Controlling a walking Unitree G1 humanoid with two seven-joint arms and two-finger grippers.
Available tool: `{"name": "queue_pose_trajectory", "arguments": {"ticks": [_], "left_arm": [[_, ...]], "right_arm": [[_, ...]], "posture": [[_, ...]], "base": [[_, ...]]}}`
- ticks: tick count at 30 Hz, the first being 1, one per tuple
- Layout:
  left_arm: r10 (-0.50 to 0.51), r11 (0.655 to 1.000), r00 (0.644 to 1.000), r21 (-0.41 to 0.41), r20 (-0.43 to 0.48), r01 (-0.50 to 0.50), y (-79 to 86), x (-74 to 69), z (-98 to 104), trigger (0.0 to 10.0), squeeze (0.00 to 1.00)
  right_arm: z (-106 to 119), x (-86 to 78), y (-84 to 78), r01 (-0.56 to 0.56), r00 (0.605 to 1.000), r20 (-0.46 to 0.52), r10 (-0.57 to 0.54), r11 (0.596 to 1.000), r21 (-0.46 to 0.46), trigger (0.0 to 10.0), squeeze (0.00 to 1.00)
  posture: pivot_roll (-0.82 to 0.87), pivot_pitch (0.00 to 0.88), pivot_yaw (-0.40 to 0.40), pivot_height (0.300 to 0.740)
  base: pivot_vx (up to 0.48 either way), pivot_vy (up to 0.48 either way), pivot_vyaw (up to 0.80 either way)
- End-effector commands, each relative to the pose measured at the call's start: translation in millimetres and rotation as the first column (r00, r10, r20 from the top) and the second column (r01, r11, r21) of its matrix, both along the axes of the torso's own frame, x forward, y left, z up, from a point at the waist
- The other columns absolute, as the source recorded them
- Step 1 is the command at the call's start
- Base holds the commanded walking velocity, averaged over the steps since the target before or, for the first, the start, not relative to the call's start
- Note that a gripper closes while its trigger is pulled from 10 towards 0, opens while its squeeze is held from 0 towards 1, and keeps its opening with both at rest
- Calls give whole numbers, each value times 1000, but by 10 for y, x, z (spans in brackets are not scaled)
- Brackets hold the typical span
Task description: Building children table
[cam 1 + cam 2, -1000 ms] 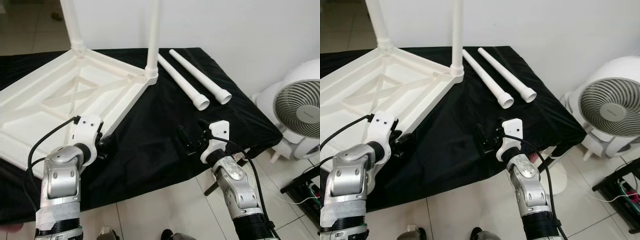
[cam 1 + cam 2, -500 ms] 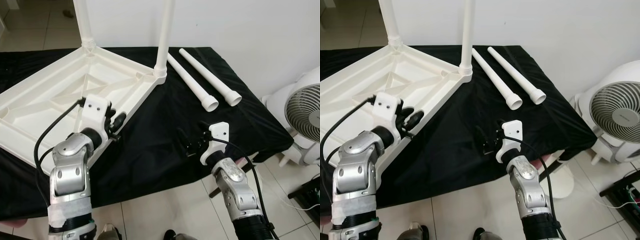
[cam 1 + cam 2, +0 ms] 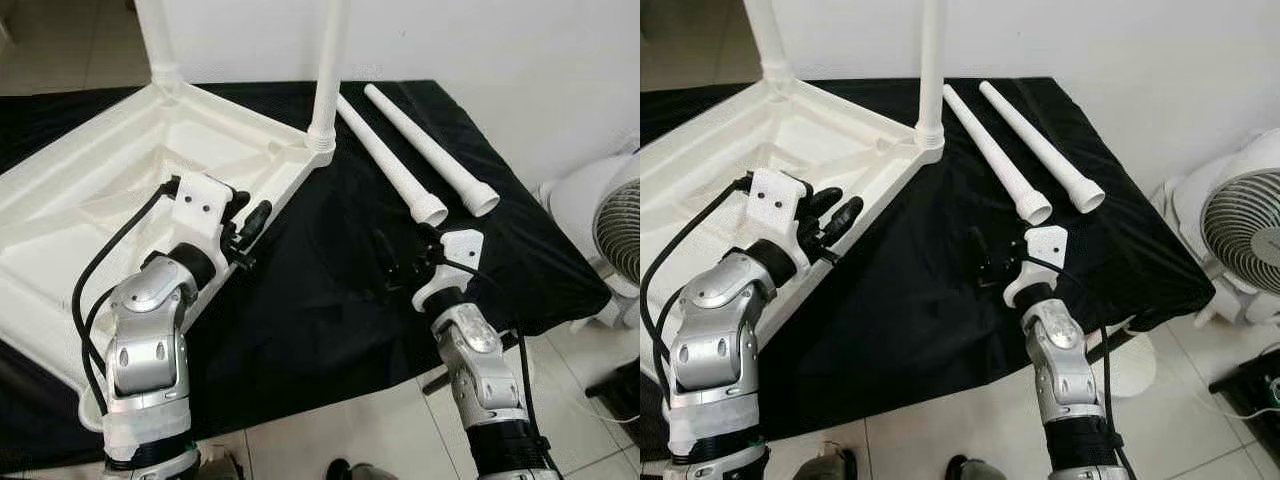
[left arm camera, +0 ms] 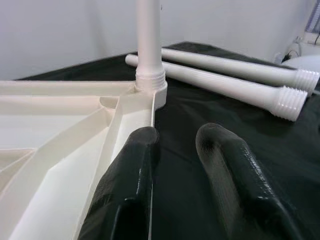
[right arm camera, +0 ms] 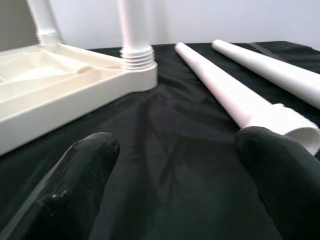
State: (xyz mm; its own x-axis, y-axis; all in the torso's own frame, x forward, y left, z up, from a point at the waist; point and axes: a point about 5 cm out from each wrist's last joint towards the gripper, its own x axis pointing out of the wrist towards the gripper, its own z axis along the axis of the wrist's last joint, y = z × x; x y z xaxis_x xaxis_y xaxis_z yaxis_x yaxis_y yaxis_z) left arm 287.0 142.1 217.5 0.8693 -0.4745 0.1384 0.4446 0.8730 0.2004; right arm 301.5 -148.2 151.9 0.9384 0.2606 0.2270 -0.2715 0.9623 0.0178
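The white plastic tabletop [image 3: 90, 190] lies upside down on the black cloth. Two white legs stand screwed into it, one at the far corner [image 3: 155, 40] and one at the right corner [image 3: 328, 70]. To their right, two loose legs [image 3: 385, 155] [image 3: 428, 148] lie side by side, threaded ends toward me. My left gripper [image 3: 248, 212] hovers over the tabletop's right rim, open and empty, pointing at the mounted leg [image 4: 149, 45]. My right gripper [image 3: 398, 262] is wide open just short of the nearer loose leg's threaded end [image 5: 280, 122].
The black cloth [image 3: 330, 330] covers a low table whose front edge is close to my arms. A white fan [image 3: 620, 220] stands on the tiled floor at the right. A white wall runs behind the table.
The view has shifted. My left gripper has risen from below the tabletop's edge to over its rim. My right gripper has moved forward toward the loose legs' ends.
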Motion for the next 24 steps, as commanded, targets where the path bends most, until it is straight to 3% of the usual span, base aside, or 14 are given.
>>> {"name": "queue_pose_trajectory", "arguments": {"ticks": [1,10,24], "left_arm": [[145,989,989,-45,39,-143,49,18,11,10000,0],[172,985,983,-41,64,-170,78,86,20,10000,0],[207,977,977,-50,49,-205,167,98,-8,10000,0]], "right_arm": [[0,19,-52,32,999,4,-32,999,-20,10000,0],[141,157,-170,177,984,14,-177,981,-75,10000,0],[152,158,-146,151,988,30,-149,984,-98,10000,0]], "posture": [[100,88,-82,740],[87,95,-91,740],[90,88,-90,740]], "base": [[0,0,0],[0,0,0],[0,0,0]]}}
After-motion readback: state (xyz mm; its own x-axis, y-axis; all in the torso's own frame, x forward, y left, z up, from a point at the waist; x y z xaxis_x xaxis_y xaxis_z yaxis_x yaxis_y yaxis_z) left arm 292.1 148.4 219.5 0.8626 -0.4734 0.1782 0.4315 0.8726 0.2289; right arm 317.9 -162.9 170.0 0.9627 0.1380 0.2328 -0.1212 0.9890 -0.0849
